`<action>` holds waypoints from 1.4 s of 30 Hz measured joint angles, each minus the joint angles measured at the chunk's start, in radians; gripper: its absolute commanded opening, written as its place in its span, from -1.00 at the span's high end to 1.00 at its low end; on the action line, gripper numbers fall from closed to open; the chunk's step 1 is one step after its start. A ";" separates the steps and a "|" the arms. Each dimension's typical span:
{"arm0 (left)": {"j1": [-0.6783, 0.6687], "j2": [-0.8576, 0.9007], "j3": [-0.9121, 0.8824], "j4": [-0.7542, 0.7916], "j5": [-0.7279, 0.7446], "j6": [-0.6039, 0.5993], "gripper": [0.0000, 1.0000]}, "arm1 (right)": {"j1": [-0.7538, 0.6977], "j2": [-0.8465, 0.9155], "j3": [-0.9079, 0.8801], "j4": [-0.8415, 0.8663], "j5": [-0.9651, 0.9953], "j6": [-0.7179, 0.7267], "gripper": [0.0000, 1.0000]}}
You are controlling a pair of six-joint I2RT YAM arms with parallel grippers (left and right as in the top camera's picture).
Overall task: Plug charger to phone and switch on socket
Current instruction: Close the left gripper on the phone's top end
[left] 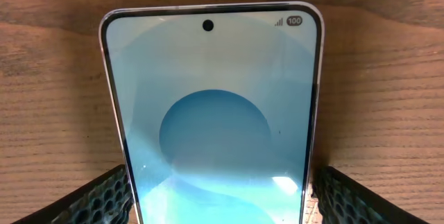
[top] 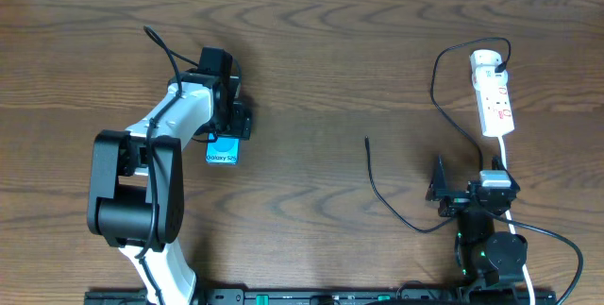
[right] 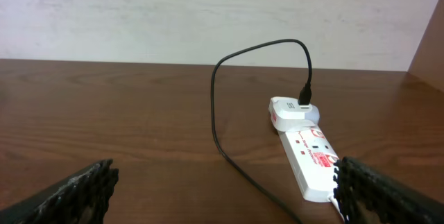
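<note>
Left end effector (left: 220, 189) open, phone (left: 215, 99) between its fingers (left: 97, 197), right end effector (right: 225, 182) open

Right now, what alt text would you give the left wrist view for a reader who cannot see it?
A phone with a lit pale-blue screen lies face up on the wooden table, filling the middle of the frame. The left tool has two black fingers flanking the phone's lower sides; whether they press it cannot be told.

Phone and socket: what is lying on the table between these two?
In the overhead view only the charger lies between phone and socket: its thin black cable, loose end included. Otherwise the table there is bare.
</note>
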 measured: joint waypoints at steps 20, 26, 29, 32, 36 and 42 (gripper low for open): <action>0.000 0.000 0.000 0.000 0.000 0.000 -0.50 | 0.000 0.000 0.000 0.000 0.000 0.000 -0.99; 0.000 0.000 0.000 0.000 0.000 0.000 -0.49 | 0.000 0.000 0.000 0.000 0.000 0.000 -0.98; 0.000 0.000 0.000 0.000 0.000 0.000 -0.49 | 0.000 0.000 0.000 0.000 0.000 0.000 -0.98; 0.000 0.000 0.000 0.000 0.000 0.000 -0.47 | 0.000 0.000 0.000 0.000 0.000 0.000 -0.99; 0.000 0.000 0.000 0.000 0.000 0.000 -0.47 | 0.000 0.000 0.000 0.000 0.000 0.000 -0.99; 0.000 0.000 0.000 0.000 0.000 0.000 -0.39 | 0.000 0.000 0.000 0.000 0.000 0.000 -0.99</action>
